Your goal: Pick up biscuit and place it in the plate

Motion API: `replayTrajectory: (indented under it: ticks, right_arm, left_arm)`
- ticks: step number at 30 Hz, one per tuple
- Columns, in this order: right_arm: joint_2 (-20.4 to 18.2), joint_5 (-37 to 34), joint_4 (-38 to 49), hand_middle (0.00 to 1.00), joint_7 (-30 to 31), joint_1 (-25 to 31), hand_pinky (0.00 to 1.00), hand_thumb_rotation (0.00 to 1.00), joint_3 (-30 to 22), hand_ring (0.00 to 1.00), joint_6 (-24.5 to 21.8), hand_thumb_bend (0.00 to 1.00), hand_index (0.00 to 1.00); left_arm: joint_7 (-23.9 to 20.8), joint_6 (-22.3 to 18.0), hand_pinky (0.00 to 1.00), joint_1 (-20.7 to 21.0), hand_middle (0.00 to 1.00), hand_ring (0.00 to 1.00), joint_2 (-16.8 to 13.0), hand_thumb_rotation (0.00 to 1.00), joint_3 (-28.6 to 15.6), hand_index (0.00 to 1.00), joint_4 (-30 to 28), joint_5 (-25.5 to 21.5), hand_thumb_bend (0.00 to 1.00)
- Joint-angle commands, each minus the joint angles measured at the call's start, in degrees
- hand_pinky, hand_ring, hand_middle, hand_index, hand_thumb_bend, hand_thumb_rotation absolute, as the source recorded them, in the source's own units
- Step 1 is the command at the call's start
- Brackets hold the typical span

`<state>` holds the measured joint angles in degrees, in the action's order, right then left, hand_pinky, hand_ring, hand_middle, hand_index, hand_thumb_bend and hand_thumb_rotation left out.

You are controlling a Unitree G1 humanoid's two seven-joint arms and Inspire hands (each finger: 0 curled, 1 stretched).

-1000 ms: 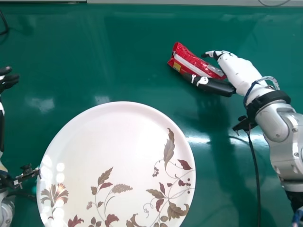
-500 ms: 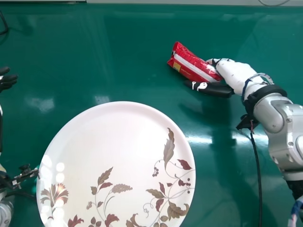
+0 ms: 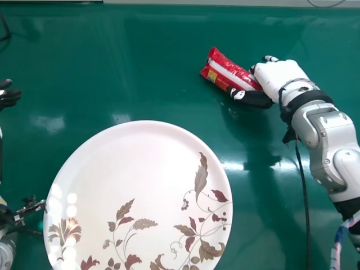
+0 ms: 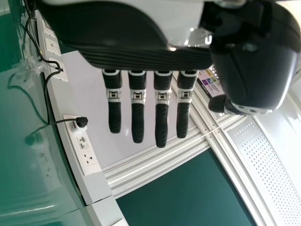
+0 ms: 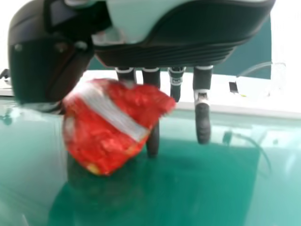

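Biscuit pkt: prob. light, slick, crumbly; pinch mid, gently
R hand: clamped on it, beyond plate
L hand: fingers apart

The green bench has a shiny surface with bright reflections, and along its far edge there is a pale strip; a thin dark cable lies at the far left of the head view. In the left wrist view, a white socket panel carries a black plug, and from this plug a black cable is going. Also there are pale frame bars, a dark green panel and a white perforated panel.
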<state>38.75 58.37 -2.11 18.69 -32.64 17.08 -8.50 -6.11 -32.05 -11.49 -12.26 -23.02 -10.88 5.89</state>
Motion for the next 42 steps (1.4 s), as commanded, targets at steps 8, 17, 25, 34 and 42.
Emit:
replayTrajectory:
  ticks: [8, 17, 25, 34, 42]
  right_arm:
    - [2.05, 2.60, -3.54, 0.45, -12.05, 1.52, 0.09, 0.00, -0.09, 0.38, 5.84, 0.51, 0.50]
    - [2.13, 0.92, -3.46, 0.46, -16.39, 2.16, 0.07, 0.00, -1.57, 0.40, 8.06, 0.51, 0.50]
    - [2.58, 1.22, -0.33, 0.46, -17.98, 2.98, 0.06, 0.00, -2.70, 0.41, 8.41, 0.51, 0.50]
    - [1.78, 0.32, 7.99, 0.46, -12.00, 5.30, 0.08, 0.00, -5.56, 0.40, 4.91, 0.51, 0.50]
    - [1.52, 0.25, 16.36, 0.48, -11.05, 8.84, 0.09, 0.00, -8.57, 0.41, 4.75, 0.51, 0.49]
  left_arm:
    - [0.32, 0.91, 0.78, -1.42, 0.67, 0.70, 0.05, 0.54, -0.23, 0.75, -1.50, 0.10, 0.24]
    - [0.00, 1.18, 0.74, -1.54, 0.66, 0.70, 0.14, 0.56, -0.34, 0.73, -1.93, 1.09, 0.24]
    - [0.21, 1.65, 0.74, -2.03, 0.67, 0.70, 0.21, 0.55, -0.35, 0.74, -2.44, 0.51, 0.25]
    - [0.18, 2.30, 0.74, -1.86, 0.66, 0.69, -0.06, 0.57, -0.37, 0.73, -2.61, 1.07, 0.25]
    - [0.14, 2.52, 0.73, -1.84, 0.66, 0.70, -0.16, 0.56, -0.43, 0.73, -2.60, 1.30, 0.24]
